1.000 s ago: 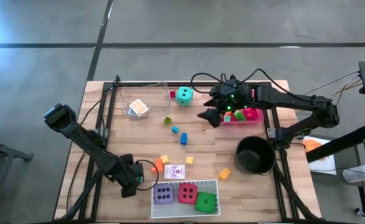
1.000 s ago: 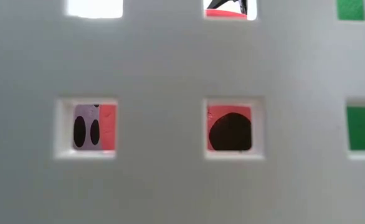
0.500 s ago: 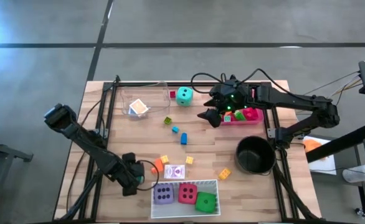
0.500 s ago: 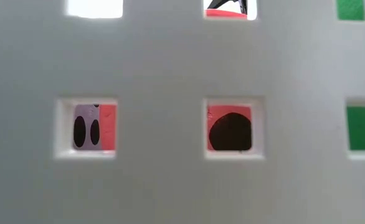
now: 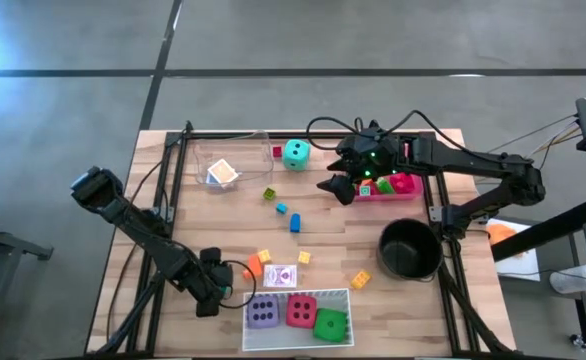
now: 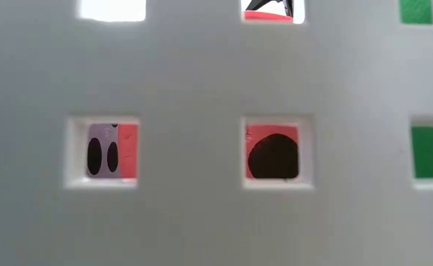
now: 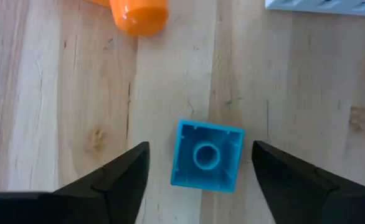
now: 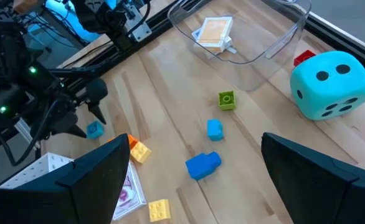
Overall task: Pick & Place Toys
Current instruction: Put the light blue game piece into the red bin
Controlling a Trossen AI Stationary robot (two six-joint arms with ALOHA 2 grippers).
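Blue block point(image 7: 207, 155) between spread left fingers point(image 7: 114, 180), orange block point(image 7: 139, 14) near, right fingers point(image 8: 89, 180) spread.

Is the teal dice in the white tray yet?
No. The teal dice sits on bare wood, far from the white tray, which holds only purple, red and green dice.

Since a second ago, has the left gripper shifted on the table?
Yes, slightly. In the high view the left gripper has edged toward the white tray with the dice, straddling a small blue block.
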